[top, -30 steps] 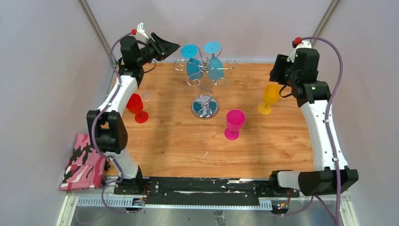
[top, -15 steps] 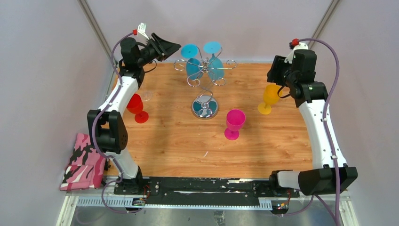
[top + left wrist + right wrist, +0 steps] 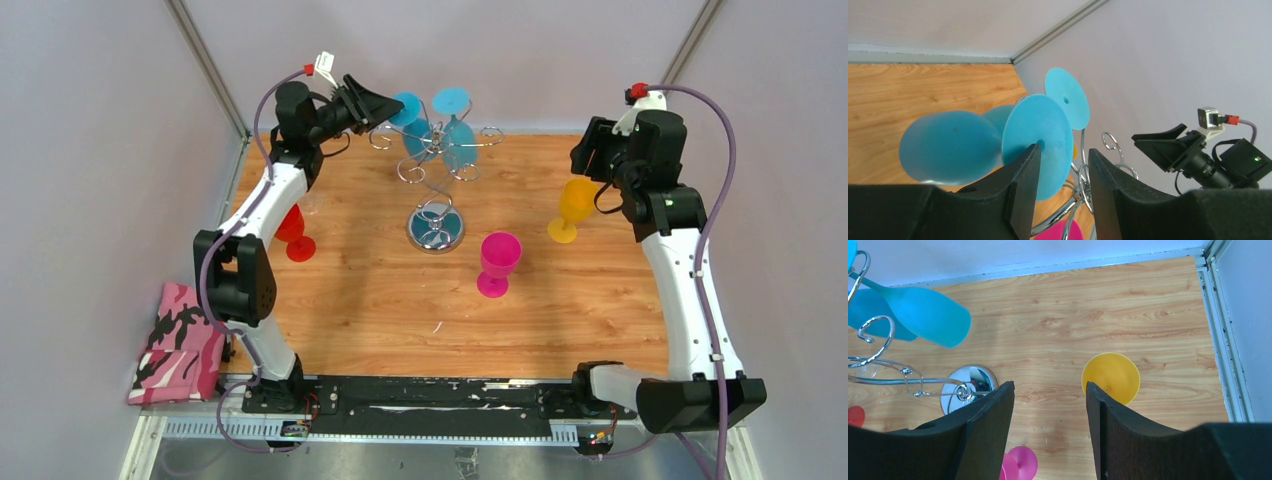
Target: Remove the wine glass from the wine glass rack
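The chrome wine glass rack (image 3: 437, 165) stands at the back middle of the table on its round mirrored base (image 3: 436, 227). Two blue wine glasses hang upside down from it: the left one (image 3: 408, 128) and the right one (image 3: 458, 135). My left gripper (image 3: 392, 103) is open at the left glass's foot. In the left wrist view that foot (image 3: 1048, 135) lies just past the left fingertip, with the gripper (image 3: 1064, 170) open, nothing between its jaws, and the rack wires (image 3: 1083, 187) behind. My right gripper (image 3: 588, 155) is open and empty; in its wrist view it (image 3: 1049, 392) hovers high over the table.
A yellow glass (image 3: 577, 205) stands below the right gripper and shows in the right wrist view (image 3: 1110, 377). A pink glass (image 3: 498, 262) stands in front of the rack base. A red glass (image 3: 292, 228) stands by the left arm. A camouflage cloth (image 3: 180, 345) lies off the left edge.
My left gripper has moved right, from beside the rack up to the left blue glass's foot. The right arm has shifted slightly right. The left blue glass has shifted slightly; the other glasses have not moved.
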Controlling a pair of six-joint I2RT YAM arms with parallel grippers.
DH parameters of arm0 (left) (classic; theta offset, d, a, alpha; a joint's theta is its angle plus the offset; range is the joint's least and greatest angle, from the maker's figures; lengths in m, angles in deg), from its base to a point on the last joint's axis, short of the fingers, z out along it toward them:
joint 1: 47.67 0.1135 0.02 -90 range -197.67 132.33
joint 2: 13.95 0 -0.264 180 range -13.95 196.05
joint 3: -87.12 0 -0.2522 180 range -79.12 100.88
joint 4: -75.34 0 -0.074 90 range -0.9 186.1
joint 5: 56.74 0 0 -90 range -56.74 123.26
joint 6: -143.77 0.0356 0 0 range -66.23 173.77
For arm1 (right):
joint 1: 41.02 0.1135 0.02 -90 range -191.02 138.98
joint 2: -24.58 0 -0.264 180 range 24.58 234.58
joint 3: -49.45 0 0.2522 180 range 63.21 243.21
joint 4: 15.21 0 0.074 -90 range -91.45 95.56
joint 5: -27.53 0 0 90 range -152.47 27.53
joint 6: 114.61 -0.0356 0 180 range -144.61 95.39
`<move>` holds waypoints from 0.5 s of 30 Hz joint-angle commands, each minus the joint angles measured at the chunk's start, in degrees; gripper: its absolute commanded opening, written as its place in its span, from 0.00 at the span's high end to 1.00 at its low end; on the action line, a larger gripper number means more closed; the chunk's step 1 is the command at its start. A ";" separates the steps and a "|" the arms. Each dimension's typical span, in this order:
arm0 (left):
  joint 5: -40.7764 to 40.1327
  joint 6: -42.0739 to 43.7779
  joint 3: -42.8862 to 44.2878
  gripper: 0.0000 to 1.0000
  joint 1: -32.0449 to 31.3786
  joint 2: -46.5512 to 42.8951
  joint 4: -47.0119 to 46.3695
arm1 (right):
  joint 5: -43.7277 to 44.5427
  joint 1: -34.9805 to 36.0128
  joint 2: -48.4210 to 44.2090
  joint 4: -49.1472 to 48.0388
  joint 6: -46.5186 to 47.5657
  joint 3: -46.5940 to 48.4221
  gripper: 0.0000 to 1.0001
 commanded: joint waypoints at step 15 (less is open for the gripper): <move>-9.07 14.04 2.54 0.54 0.66 -10.33 17.72 | -2.21 -0.47 -2.78 -3.65 -1.01 -2.80 0.41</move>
